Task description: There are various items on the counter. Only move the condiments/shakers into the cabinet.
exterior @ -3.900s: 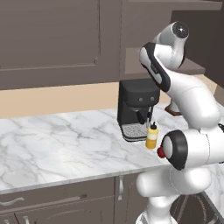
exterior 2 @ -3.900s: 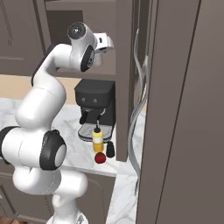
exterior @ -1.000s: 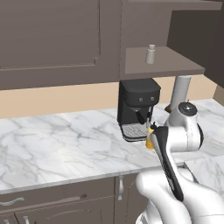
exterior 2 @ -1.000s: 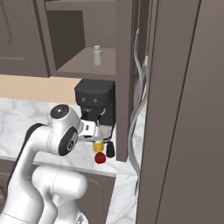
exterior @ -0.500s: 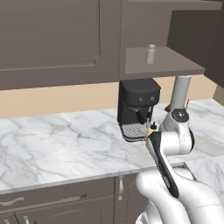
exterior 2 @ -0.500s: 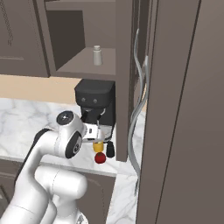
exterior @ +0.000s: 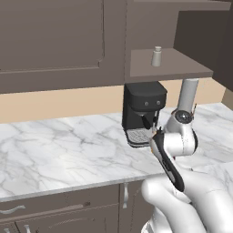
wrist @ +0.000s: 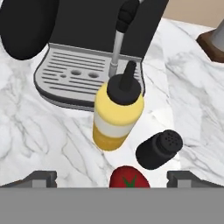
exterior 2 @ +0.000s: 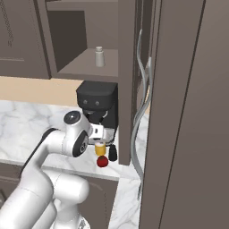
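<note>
Gripper [wrist: 111,177]: jaws spread wide, holding nothing, poised above the yellow bottle [wrist: 117,114]; two dark fingertips [wrist: 41,177] standing apart in the hand view, either side of the red fruit [wrist: 129,178]

Yellow bottle: upright on the counter [wrist: 39,131], dark nozzle on top, just in front of the coffee machine's grey drip tray [wrist: 70,78]; also seen in the right base view [exterior 2: 100,148], partly behind the hand

Dark bottle [wrist: 158,148]: upright, perforated cap, just beside the yellow bottle on the side away from the drip tray; in the right base view [exterior 2: 113,153] next to the tall cupboard panel

Red fruit: green stem, a short way from the yellow bottle's base; in the right base view [exterior 2: 103,161] just in front of that bottle

Coffee machine [exterior: 143,109]: black, behind the yellow bottle, under the cabinet

Grey shaker [exterior: 156,57]: upright on the cabinet shelf [exterior: 173,68], above the coffee machine
</note>
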Tool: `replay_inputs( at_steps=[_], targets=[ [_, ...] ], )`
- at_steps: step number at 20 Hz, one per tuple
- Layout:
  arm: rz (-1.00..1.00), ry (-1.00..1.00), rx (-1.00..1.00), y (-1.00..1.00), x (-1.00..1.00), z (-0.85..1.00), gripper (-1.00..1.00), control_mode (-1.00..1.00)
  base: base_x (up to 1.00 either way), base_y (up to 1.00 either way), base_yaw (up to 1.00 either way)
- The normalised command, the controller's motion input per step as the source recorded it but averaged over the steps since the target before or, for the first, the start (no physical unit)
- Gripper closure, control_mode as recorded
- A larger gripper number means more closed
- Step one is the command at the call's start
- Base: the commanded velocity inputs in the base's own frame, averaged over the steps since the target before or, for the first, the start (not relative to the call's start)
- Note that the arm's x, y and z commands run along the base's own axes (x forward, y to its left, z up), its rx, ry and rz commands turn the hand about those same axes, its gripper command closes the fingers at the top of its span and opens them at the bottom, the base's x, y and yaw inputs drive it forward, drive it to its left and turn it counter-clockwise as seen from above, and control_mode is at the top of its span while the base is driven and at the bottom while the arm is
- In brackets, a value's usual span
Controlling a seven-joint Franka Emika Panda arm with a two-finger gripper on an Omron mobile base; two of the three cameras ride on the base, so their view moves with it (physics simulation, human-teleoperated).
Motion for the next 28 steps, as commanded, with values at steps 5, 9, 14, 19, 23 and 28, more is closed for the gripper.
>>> replay_inputs(
  at_steps=[5,9,14,19,23,28],
  targets=[
    [0.00,0.00,0.02,0.00,0.23,-0.27,-1.00,-1.00,0.00,0.00,0.00],
    [0.00,0.00,0.01,0.00,0.24,-0.24,-1.00,-1.00,0.00,0.00,0.00],
    [0.00,0.00,0.00,0.00,0.18,-0.27,-1.00,-1.00,0.00,0.00,0.00],
    [0.00,0.00,0.00,0.00,0.20,-0.23,-1.00,-1.00,0.00,0.00,0.00],
    [0.00,-0.02,0.00,0.00,0.25,-0.18,-1.00,-1.00,0.00,0.00,0.00],
    [0.00,-0.02,0.00,0.00,0.21,-0.17,-1.00,-1.00,0.00,0.00,0.00]
  ],
)
